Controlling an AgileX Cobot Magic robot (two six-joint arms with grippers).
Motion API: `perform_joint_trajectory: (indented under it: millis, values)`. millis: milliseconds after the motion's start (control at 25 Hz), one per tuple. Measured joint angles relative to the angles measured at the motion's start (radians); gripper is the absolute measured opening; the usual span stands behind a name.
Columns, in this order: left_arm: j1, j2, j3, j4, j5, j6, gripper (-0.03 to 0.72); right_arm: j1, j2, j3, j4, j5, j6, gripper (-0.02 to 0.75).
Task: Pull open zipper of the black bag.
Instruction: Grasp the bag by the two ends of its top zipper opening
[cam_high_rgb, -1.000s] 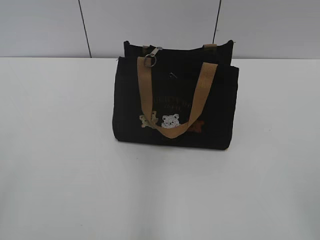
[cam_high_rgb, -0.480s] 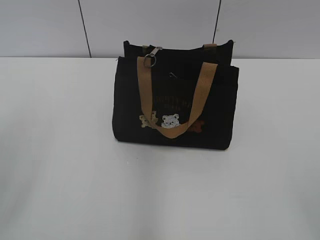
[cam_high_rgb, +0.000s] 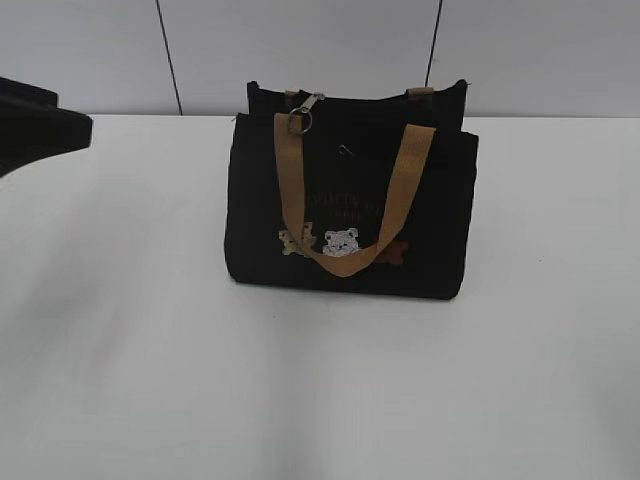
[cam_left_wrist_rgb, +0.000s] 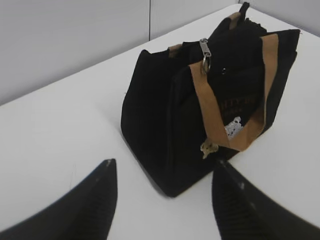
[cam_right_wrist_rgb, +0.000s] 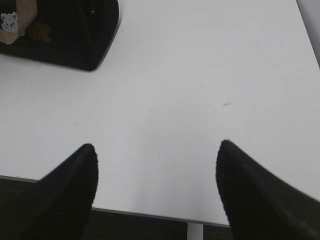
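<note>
The black bag (cam_high_rgb: 350, 205) stands upright on the white table, its tan handle draped over the front with the bear pictures. The silver zipper pull with its round ring (cam_high_rgb: 303, 112) hangs at the top left of the bag, also plain in the left wrist view as the zipper pull (cam_left_wrist_rgb: 205, 52) on the black bag (cam_left_wrist_rgb: 200, 115). My left gripper (cam_left_wrist_rgb: 164, 167) is open, with nothing between its fingers, a short way off the bag's near corner. A dark part of the left arm (cam_high_rgb: 35, 130) shows at the left edge. My right gripper (cam_right_wrist_rgb: 156, 145) is open over bare table near the front edge; the black bag (cam_right_wrist_rgb: 65, 30) is far up left.
The white table (cam_high_rgb: 120, 350) stretches all round the bag. A grey panelled wall (cam_high_rgb: 90, 50) stands right behind the bag. The table's front edge (cam_right_wrist_rgb: 150, 215) lies just under the right gripper.
The left arm has come into the exterior view at the left edge. The bag and the zipper pull have not moved.
</note>
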Motion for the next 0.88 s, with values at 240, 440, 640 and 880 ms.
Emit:
perform_joint_trajectory:
  millis: [240, 440, 640, 880]
  values:
    - [0.0, 0.256, -0.005, -0.257, 0.123, 0.37, 0.463, 0.0, 0.0, 0.0, 0.0, 0.0, 0.0, 0.557]
    - [0.0, 0.47, -0.065, -0.334, 0.23, 0.472, 0.505, 0.0, 0.0, 0.0, 0.0, 0.0, 0.0, 0.557]
    - [-0.033, 0.643, -0.187, -0.345, 0.285, 0.479, 0.512, 0.0, 0.0, 0.0, 0.0, 0.0, 0.0, 0.557]
    - [-0.109, 0.787, -0.283, -0.346, 0.285, 0.479, 0.532, 0.0, 0.0, 0.0, 0.0, 0.0, 0.0, 0.557]
